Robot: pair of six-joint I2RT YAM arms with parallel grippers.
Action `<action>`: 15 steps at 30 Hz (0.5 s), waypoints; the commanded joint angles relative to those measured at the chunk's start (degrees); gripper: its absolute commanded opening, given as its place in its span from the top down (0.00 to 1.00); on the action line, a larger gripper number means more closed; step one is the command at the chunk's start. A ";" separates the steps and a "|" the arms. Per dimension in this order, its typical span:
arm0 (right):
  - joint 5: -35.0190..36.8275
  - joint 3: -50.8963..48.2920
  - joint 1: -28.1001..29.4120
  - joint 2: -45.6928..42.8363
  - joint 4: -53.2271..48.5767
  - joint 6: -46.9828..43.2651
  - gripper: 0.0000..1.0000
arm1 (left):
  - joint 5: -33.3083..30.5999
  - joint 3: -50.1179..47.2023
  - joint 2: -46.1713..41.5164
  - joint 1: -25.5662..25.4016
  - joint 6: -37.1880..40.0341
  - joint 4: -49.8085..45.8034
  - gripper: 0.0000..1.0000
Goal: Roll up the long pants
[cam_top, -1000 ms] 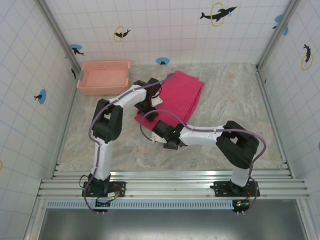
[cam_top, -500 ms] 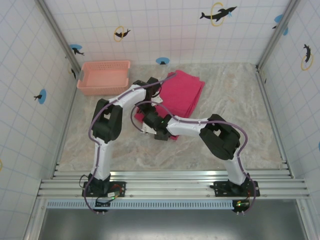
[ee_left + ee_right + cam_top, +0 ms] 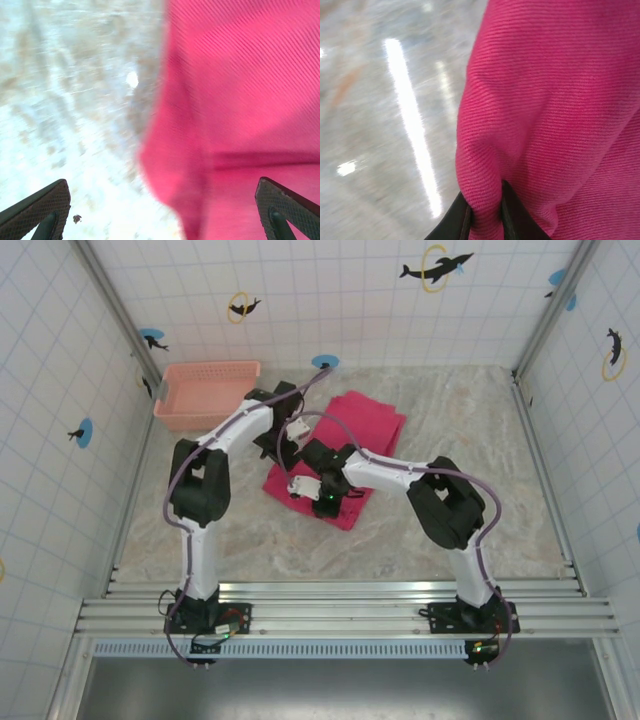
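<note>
Our right gripper (image 3: pixel 485 212) pinches a fold of the long pants (image 3: pixel 372 425), at their near edge, likely to begin rolling; our left gripper (image 3: pixel 160 210) hovers spread wide.

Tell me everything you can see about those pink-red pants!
The long pants are bright magenta-red, made of soft, finely ribbed cloth, plain with no marks. They lie folded into a flat, roughly rectangular bundle on the marbled table, to the right of the pink basket. The right gripper pinches a bunched fold at their near edge. The left gripper hangs open over their left edge.
</note>
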 commanded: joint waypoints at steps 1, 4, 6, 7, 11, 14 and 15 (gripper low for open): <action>-18.35 1.42 -1.79 -1.62 -12.81 2.48 0.91 | -3.94 5.38 -6.18 0.33 -1.50 -6.30 0.03; -28.54 2.05 -5.85 -3.92 -13.42 6.23 0.91 | -4.64 7.78 -8.20 0.23 -1.78 -8.25 0.03; -35.56 2.18 -9.14 -3.97 -13.38 8.55 0.90 | -4.84 7.94 -9.31 0.29 -2.16 -8.30 0.03; -39.36 1.76 -10.97 -3.70 -12.51 10.14 0.90 | -4.54 7.71 -9.77 0.28 -2.47 -8.33 0.03; -47.94 -2.67 -16.70 -2.61 -1.83 20.40 0.89 | -3.66 6.19 -10.25 0.15 -3.81 -8.39 0.03; -46.70 -5.14 -19.45 -0.49 3.24 24.94 0.89 | -3.82 5.43 -9.60 -0.73 -4.32 -8.93 0.03; -45.80 -5.31 -20.03 0.18 3.49 25.08 0.89 | -4.20 5.37 -9.34 -1.30 -4.37 -9.16 0.03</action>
